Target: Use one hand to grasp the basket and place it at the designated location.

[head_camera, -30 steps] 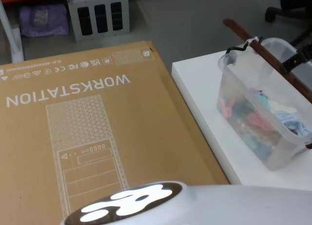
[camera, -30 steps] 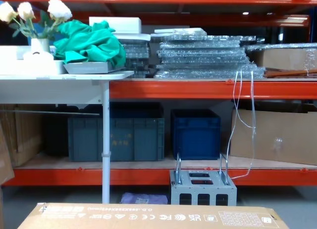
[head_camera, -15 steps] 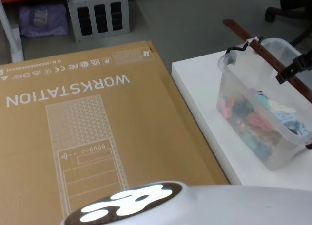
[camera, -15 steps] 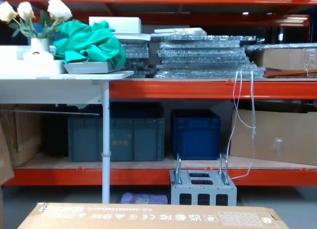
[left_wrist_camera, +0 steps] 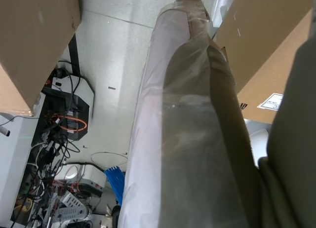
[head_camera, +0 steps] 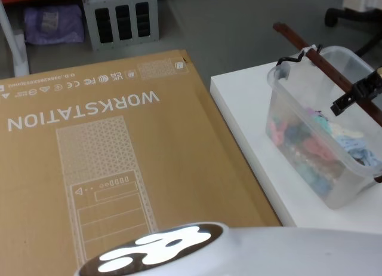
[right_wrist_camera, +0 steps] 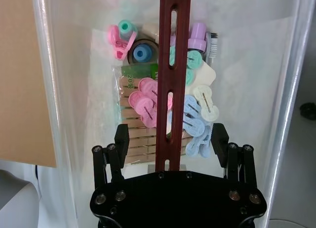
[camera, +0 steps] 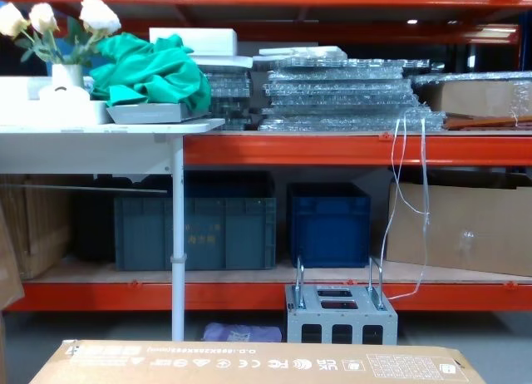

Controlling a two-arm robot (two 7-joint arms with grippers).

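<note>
- As it stands on the white table (head_camera: 250, 109) at the right of the head view, the basket (head_camera: 271, 79), a translucent whitish tub, is near the table's left edge, and its long side runs away from the robot.
- Its red-brown slotted bar handle (right_wrist_camera: 163, 80) runs lengthwise over the open top. A black loop (head_camera: 286, 60) and a white zip tie (head_camera: 310, 49) sit at the handle's far end.
- Inside lie pastel plastic clips (right_wrist_camera: 148, 107) in pink, blue, white and mint, on top of a packet of wooden clothes pegs (right_wrist_camera: 129, 114).
- The right gripper (right_wrist_camera: 169, 139) hangs over the basket and straddles the handle. Its black fingers (right_wrist_camera: 121, 136) are spread apart, one on each side of the bar, and neither touches it.
- Just left of the table lies a large flat cardboard box (head_camera: 119, 156) printed WORKSTATION.
- On the floor beyond are a grey slotted metal frame (head_camera: 119, 16) and a purple bag (head_camera: 54, 22).
- Farther off, the chest view shows orange shelving (camera: 332, 149) with a dark blue crate (camera: 328, 222), a blue-grey crate (camera: 195, 230) and a green cloth (camera: 154, 72).
</note>
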